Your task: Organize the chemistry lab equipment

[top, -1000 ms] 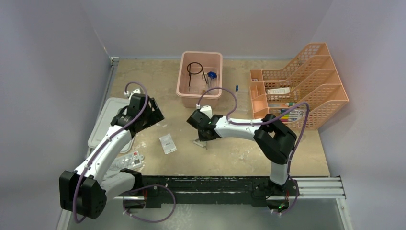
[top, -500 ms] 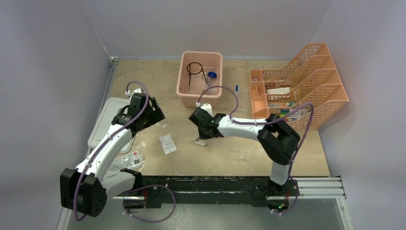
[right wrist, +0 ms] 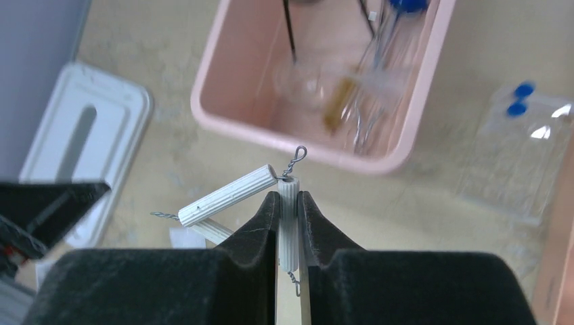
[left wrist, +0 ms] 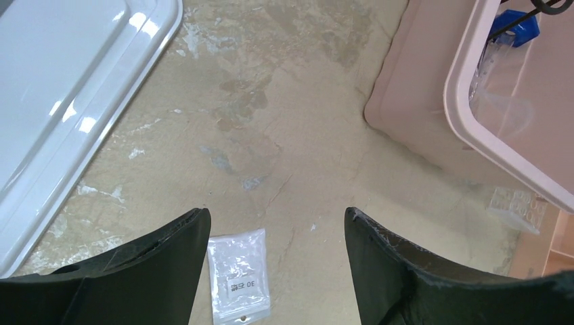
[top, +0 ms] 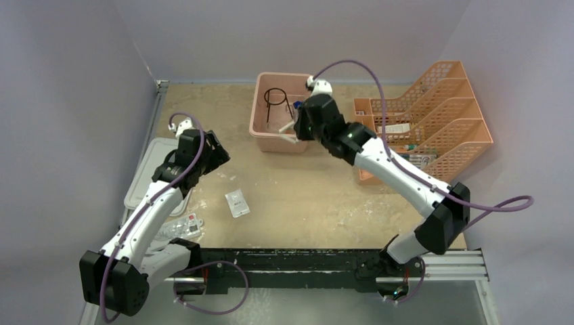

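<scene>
Overhead, two arms share one sandy table (top: 325, 203). The right claw (top: 296, 128) hangs at twelve o'clock, over the near rim of the single pink tub (top: 260, 132). Its jaws are pinched narrow on the one wire triangle (right wrist: 227, 196). In the right wrist view the grip is on one of the triangle's three ribbed white tubes. The other two tubes stick out toward nine o'clock, and a twisted wire end pokes up above the fingers.

Inside the tub stands one black wire ring (top: 268, 112) on its legs. Beside it is some blurred clear glassware (right wrist: 304, 81); I cannot count the pieces. One clear bag (right wrist: 521, 156) showing two blue caps lies on the table at two o'clock in that wrist view, outside the tub.

The left claw (left wrist: 275, 215) is at nine o'clock on the table, spread wide and holding nothing. One white packet (left wrist: 238, 277) lies flat below it, between the fingers and nearer the left one. A second, clear packet (top: 184, 227) sits at seven o'clock by the left arm's base. One white lid (top: 145, 172) rests at the table's nine o'clock edge, and the orange racks (top: 433, 88) stand at two o'clock.
</scene>
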Robot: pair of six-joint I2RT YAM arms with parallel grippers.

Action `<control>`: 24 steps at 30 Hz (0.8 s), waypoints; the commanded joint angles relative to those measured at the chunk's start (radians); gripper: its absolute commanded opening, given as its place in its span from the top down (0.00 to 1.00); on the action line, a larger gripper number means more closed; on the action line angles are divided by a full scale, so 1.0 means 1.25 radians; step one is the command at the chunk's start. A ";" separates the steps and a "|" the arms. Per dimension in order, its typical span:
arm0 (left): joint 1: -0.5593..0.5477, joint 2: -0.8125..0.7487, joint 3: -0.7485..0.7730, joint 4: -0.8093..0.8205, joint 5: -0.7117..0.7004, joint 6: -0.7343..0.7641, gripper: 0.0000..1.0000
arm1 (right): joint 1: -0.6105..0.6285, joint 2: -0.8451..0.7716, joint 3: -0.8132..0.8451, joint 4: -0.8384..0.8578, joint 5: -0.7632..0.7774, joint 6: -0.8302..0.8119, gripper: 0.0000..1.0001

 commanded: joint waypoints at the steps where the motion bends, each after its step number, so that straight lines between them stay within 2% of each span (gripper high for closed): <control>1: 0.005 0.013 0.056 0.034 -0.034 -0.013 0.29 | -0.076 0.069 0.162 -0.029 -0.038 -0.089 1.00; 7: 0.005 0.026 0.080 0.013 -0.055 -0.008 0.28 | -0.143 0.207 0.283 0.007 -0.098 -0.174 1.00; 13: 0.005 0.043 0.087 0.008 -0.073 -0.017 0.28 | -0.151 0.352 0.386 0.006 -0.157 -0.237 1.00; 24: 0.005 0.103 0.031 0.046 -0.082 0.005 0.29 | -0.141 0.520 0.439 0.005 -0.154 -0.226 1.00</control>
